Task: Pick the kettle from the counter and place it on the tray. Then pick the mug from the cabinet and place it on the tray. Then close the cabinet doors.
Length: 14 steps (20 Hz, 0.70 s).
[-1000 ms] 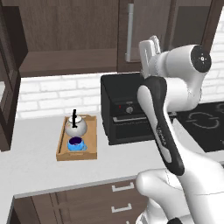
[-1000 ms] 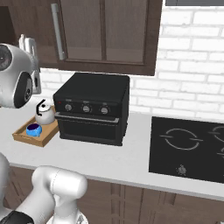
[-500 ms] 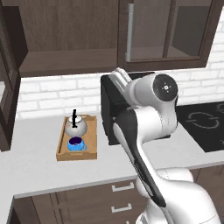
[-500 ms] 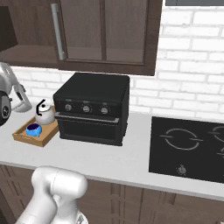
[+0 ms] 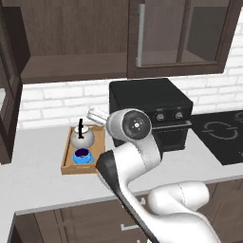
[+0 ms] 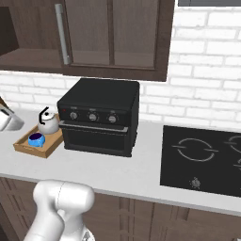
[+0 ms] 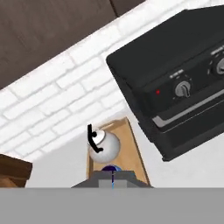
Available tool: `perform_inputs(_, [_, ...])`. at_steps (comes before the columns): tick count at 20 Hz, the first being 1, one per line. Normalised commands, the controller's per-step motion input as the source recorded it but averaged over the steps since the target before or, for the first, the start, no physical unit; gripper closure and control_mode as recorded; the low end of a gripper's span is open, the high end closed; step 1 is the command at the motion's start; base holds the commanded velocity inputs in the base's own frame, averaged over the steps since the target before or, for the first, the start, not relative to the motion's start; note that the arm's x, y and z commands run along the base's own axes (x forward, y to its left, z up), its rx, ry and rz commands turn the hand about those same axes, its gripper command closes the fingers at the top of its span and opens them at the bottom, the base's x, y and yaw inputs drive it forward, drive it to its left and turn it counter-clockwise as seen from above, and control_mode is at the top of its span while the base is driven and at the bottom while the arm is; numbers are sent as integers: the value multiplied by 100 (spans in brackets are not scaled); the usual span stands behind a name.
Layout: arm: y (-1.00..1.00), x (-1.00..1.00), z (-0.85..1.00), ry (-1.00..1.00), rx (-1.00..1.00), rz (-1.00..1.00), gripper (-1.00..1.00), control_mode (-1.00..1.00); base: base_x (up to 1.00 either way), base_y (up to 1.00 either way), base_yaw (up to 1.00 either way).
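1. The kettle (image 5: 82,137) and the blue mug (image 5: 83,155) both sat on the wooden tray (image 5: 65,160), the kettle at the end nearer the brick wall and the mug just in front of it.
2. The tray rested on the pale counter (image 5: 38,175), just beside the black oven (image 5: 151,108); from the right base view the tray (image 6: 23,146) lay left of the oven (image 6: 99,115).
3. The gripper (image 5: 96,114) hung in the air in front of the tray, short of the kettle, mostly hidden behind the arm's big round joint. I could not tell how far its fingers were parted, but they held nothing.
4. The cabinet (image 5: 76,57) over the tray showed its bare shelf, with one door (image 5: 6,90) swung out at the far left.
5. The neighbouring door (image 5: 182,33), with its silver bar handle (image 5: 140,37), sat flush in its frame.
6. In the hand view, the kettle (image 7: 103,145) stood upright in the tray (image 7: 139,159), with the oven (image 7: 175,76) to its right.
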Motion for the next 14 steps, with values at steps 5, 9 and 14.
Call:
perform_inputs(5, [50, 0, -45, -5, -44, 19, 100, -100, 0, 0, 0])
perform_inputs(9, [48, -5, -39, -12, -42, 12, 100, -100, 0, 0, 0])
perform_inputs(14, [58, -2, -27, -22, -33, 2, 100, -100, 0, 0, 0])
